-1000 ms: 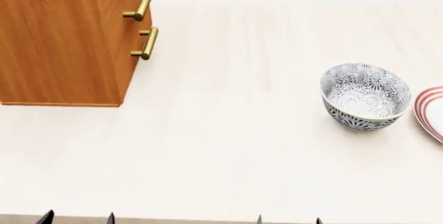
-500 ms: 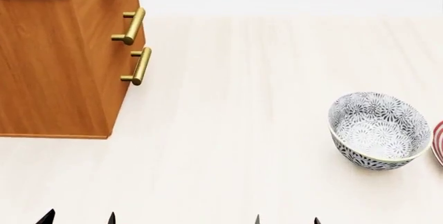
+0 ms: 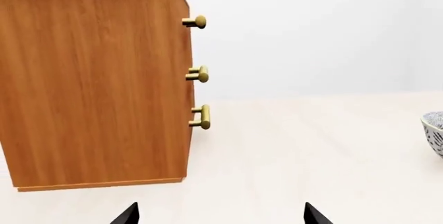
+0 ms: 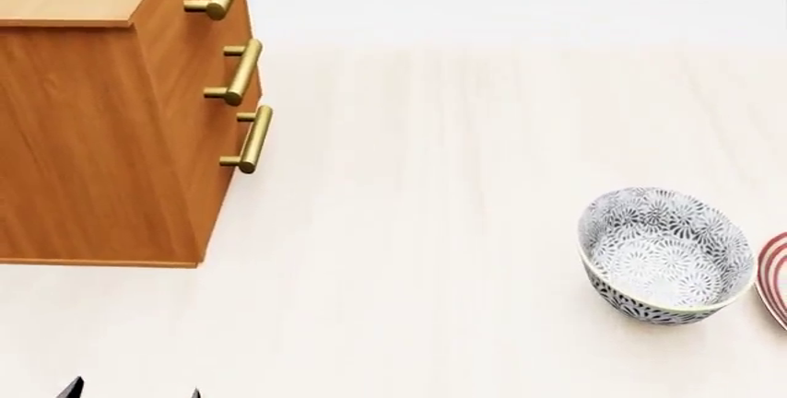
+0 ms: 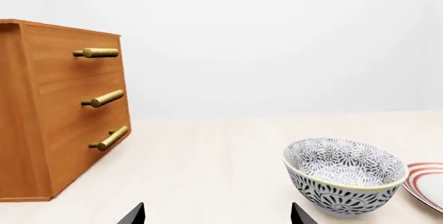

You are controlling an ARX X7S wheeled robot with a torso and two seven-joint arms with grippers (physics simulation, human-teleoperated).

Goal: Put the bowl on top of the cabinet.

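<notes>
Both jaws gape wide, empty; bowl (image 4: 665, 255) and cabinet (image 4: 105, 131) sit lower in head view than before.

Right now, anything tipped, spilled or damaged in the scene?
Nothing stands out. The bowl sits upright and empty on the table, close beside the plate; the cabinet stands square, drawers shut.

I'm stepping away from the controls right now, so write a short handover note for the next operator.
Left hand: open, empty, low near the table edge, facing the cabinet.
Right hand: open, empty, facing the bowl.
Bowl: upright on the table, right of the cabinet, beside the red-ringed plate; whether they touch is unclear.
Done: nothing; bowl not grasped.
Left: grasp the bowl, probably with the right hand, lift it, set it on the cabinet top.
</notes>
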